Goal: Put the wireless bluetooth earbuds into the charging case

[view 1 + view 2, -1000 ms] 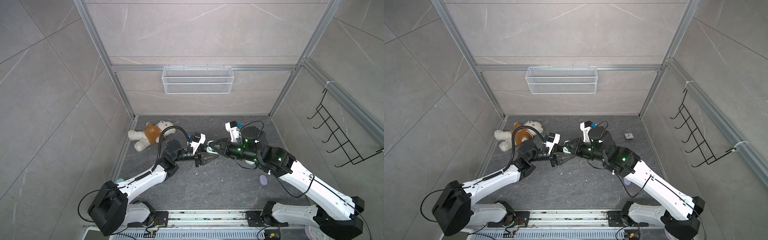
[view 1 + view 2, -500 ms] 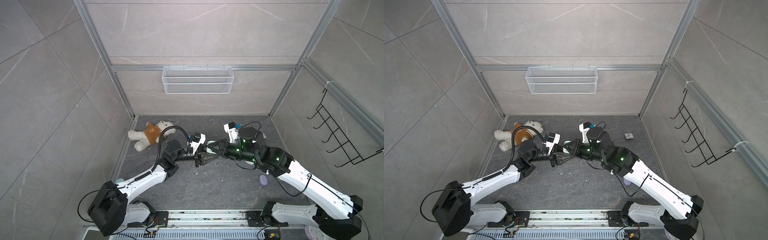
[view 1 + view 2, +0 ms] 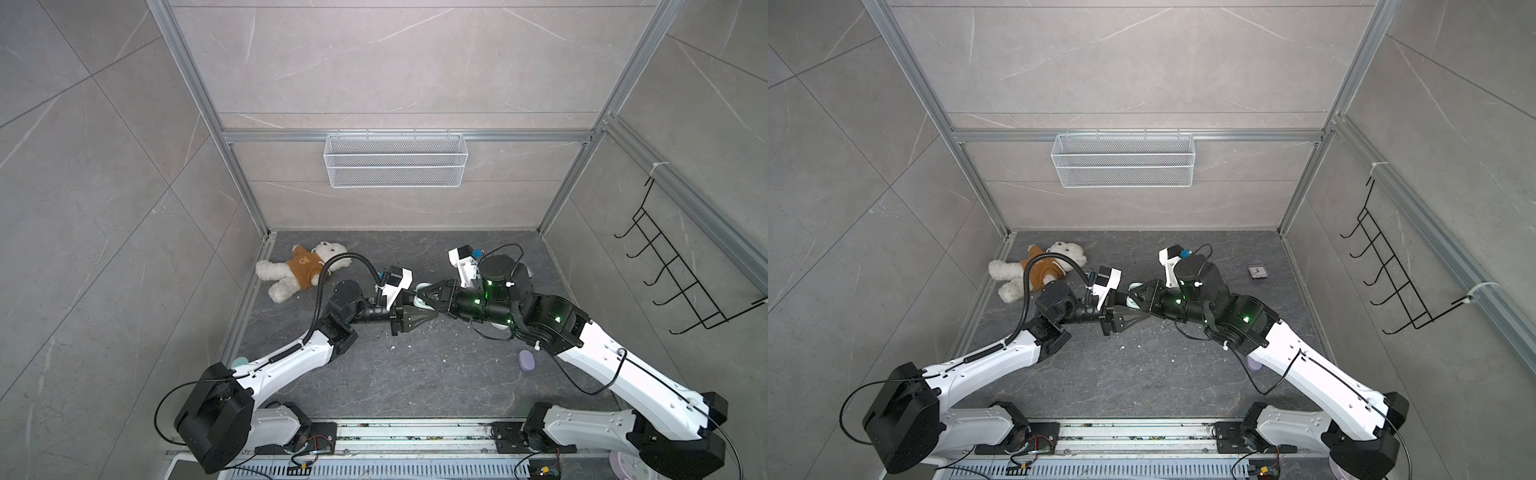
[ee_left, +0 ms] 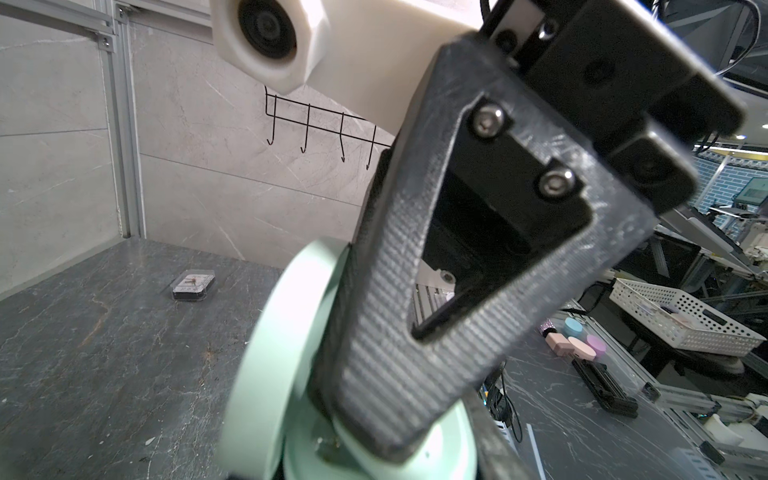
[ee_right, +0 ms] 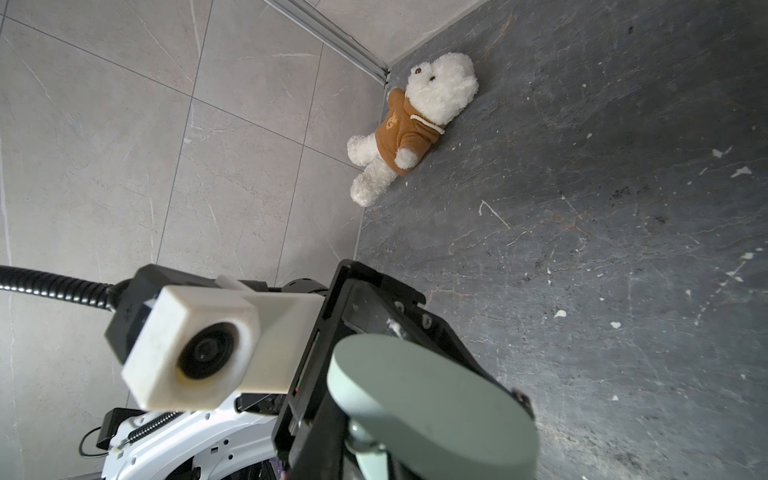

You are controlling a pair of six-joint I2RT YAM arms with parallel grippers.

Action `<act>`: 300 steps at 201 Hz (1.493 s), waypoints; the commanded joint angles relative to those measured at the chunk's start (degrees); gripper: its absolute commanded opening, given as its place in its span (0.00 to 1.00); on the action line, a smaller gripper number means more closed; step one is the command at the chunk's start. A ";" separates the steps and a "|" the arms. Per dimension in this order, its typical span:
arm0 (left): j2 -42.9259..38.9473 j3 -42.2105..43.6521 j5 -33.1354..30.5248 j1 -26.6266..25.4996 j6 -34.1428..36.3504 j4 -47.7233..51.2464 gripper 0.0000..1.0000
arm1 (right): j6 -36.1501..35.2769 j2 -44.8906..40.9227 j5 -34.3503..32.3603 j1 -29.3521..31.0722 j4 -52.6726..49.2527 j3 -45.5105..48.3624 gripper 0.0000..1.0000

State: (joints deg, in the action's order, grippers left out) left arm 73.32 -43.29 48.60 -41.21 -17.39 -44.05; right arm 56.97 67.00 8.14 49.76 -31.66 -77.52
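A mint green charging case [image 3: 421, 286] hangs above the floor with its lid open, and my left gripper [image 3: 419, 311] is shut on its base. The lid [image 4: 282, 332] stands beside the base [image 4: 440, 453]. My right gripper [image 3: 423, 297] meets the case from the right. One of its dark ribbed fingers [image 4: 395, 332] reaches down into the base. Under the lid [image 5: 432, 399] sits a small rounded mint piece [image 5: 359, 432]; I cannot tell whether it is an earbud. No earbud shows clearly. Both top views show the two grippers [image 3: 1133, 301] touching.
A teddy bear [image 3: 303, 270] lies at the back left. A small clear box [image 3: 1257, 272] sits at the back right. A lilac oval [image 3: 527, 359] lies by the right arm. A wire basket [image 3: 392, 160] and a hook rack [image 3: 673, 282] hang on the walls. White crumbs dot the floor.
Both grippers stay together at the case. The right wrist has shifted slightly left and back again.
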 commanded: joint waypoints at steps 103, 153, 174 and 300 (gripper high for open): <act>-3.40 -1.71 -0.99 0.03 2.80 -2.13 0.33 | -1.15 -0.45 0.15 0.42 -8.04 -4.29 0.32; -3.02 -1.68 -1.04 0.08 3.04 -2.00 0.33 | -1.82 -1.07 -0.93 0.90 -11.51 -6.09 0.35; -3.12 -1.80 -0.95 0.05 3.12 -1.70 0.33 | -2.16 -0.77 -0.27 1.02 -12.49 -7.70 0.35; -4.05 -1.52 0.50 0.01 3.41 0.11 0.33 | -11.37 12.65 -7.37 -4.64 -33.25 -31.04 0.39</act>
State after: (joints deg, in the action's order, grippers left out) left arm 71.44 -43.29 48.16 -41.21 -15.40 -41.91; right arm 48.69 76.31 1.21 46.70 -60.55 -107.13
